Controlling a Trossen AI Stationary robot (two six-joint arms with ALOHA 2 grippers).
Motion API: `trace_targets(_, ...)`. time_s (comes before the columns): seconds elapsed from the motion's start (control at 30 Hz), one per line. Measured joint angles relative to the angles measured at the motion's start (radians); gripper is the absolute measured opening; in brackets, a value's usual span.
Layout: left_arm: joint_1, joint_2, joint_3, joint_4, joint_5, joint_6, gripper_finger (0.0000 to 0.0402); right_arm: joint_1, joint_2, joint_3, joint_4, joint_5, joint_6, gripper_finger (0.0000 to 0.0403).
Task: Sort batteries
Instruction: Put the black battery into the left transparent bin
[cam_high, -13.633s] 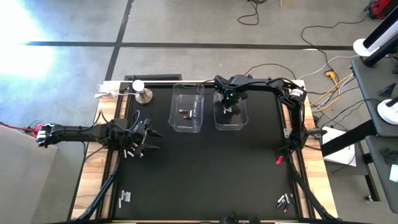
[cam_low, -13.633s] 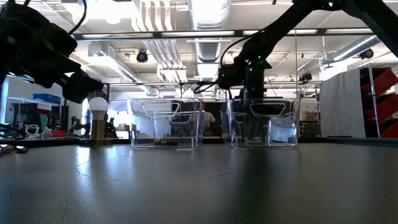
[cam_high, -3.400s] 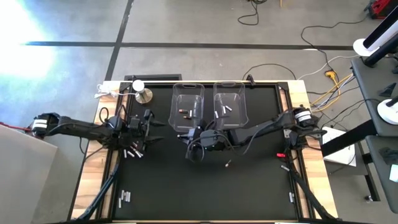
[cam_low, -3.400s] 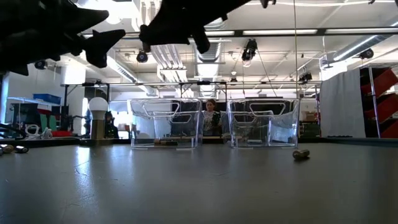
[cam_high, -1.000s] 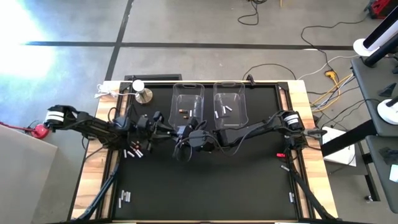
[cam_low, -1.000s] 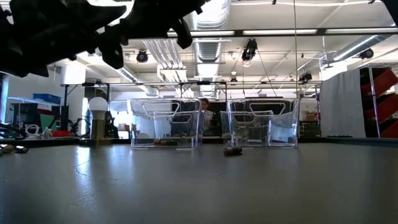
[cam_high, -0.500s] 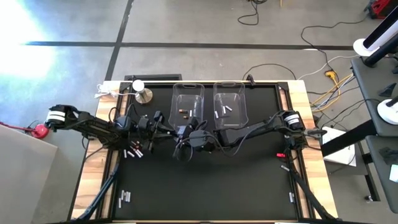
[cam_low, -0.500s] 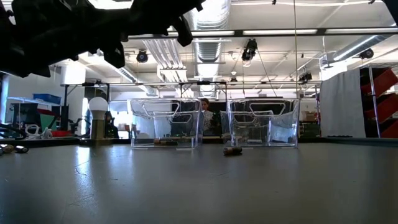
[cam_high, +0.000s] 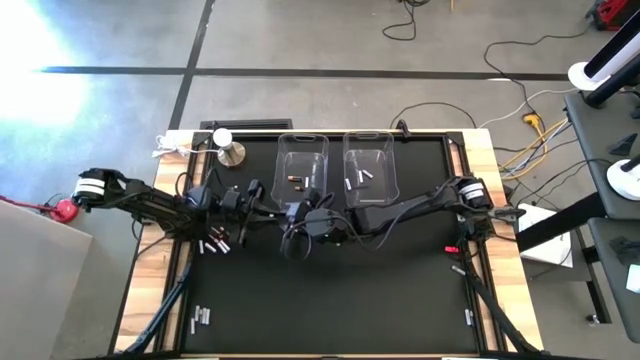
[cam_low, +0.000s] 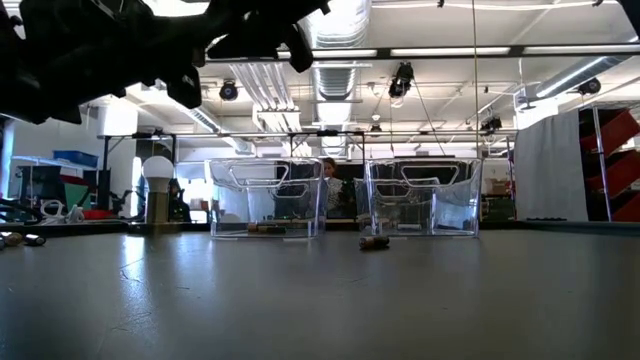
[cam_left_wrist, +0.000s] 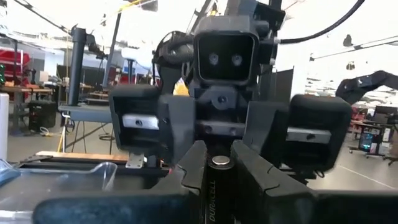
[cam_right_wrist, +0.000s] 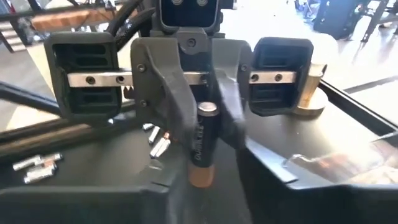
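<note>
Both arms have closed in mid-surface since the earlier frame. Left gripper (cam_high: 283, 212) fingers now clamp the Duracell battery (cam_right_wrist: 200, 144), long axis across them; right gripper (cam_high: 297, 214) fingers, nose to nose, are parting, so withdrawal falls to the right

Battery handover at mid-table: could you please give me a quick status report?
Left gripper shut on the battery, mid-table. Right gripper nose to nose with it, at that same battery. One loose battery lies before the bins.
</note>
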Motion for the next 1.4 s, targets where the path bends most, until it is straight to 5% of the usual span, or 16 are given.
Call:
trace_targets(0.17, 0.006, 0.001, -0.003, -0.059, -0.004, 0.007, 0.0029, 0.021, -0.084, 0.002, -0.232, -0.038, -0.03, 0.0202)
trace_targets(0.27, 0.006, -0.015, 0.025, -0.134, -0.025, -0.025, 0.0029, 0.056, -0.145, 0.004, -0.454, -0.04, 0.094, 0.0215)
trace_targets(0.37, 0.005, -0.031, 0.134, -0.471, -0.068, -0.017, 0.0029, 0.112, -0.16, -0.003, -0.636, -0.011, 0.194, 0.0217)
trace_targets(0.57, 0.016, 0.028, 0.51, -1.218, -0.328, 0.19, 0.0029, 0.21, -0.126, -0.009, -0.82, 0.097, 0.34, 0.0205)
trace_targets(0.83, 0.171, 0.186, 0.909, -1.66, -0.301, 0.365, 0.0029, 0.261, -0.047, -0.026, -0.838, 0.117, 0.482, 0.0194)
trace_targets(1.03, 0.324, 0.385, 1.162, -1.951, -0.164, 0.471, 0.0029, 0.301, -0.064, -0.028, -0.866, 0.115, 0.509, 0.0195)
trace_targets(1.23, 0.425, 0.559, 1.293, -2.115, -0.046, 0.654, 0.0029, 0.348, -0.08, -0.027, -0.912, 0.117, 0.586, 0.0187)
trace_targets(1.4, 0.527, 0.665, 1.355, -2.129, 0.027, 0.658, 0.0029, 0.402, -0.082, -0.027, -0.971, 0.117, 0.671, 0.0182)
